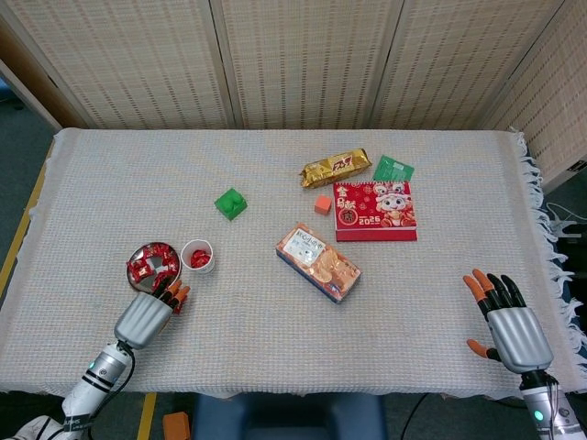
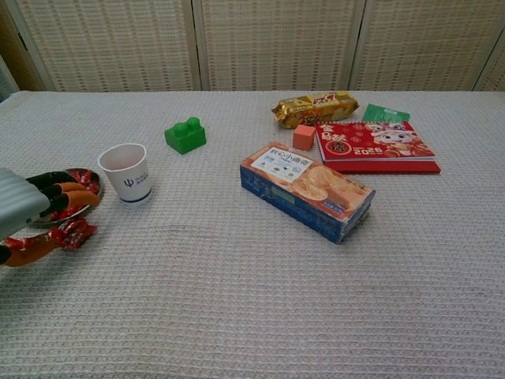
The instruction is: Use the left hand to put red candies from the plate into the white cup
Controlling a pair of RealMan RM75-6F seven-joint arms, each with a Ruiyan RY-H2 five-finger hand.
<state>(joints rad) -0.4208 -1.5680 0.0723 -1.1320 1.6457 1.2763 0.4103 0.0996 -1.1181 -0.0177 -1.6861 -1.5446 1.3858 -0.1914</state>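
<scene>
A metal plate [image 1: 131, 260] [image 2: 87, 177] of red candies [image 1: 147, 267] sits near the table's front left. Just right of it stands the white cup [image 1: 208, 263] [image 2: 126, 172], and the head view shows red candy inside it. My left hand [image 1: 145, 315] [image 2: 24, 208] is low at the plate's near edge, with its fingers [image 2: 69, 193] reaching over the rim and the thumb spread below. Loose red candies [image 2: 69, 234] lie on the cloth between fingers and thumb; none looks gripped. My right hand [image 1: 507, 320] hovers open at the front right, far from the plate.
A green brick [image 1: 231, 203] lies behind the cup. An orange and blue biscuit box [image 1: 317, 261] lies mid-table. Behind it are an orange cube [image 1: 322, 203], a red booklet [image 1: 374, 211], a gold snack pack [image 1: 336, 167] and a green packet [image 1: 393, 169].
</scene>
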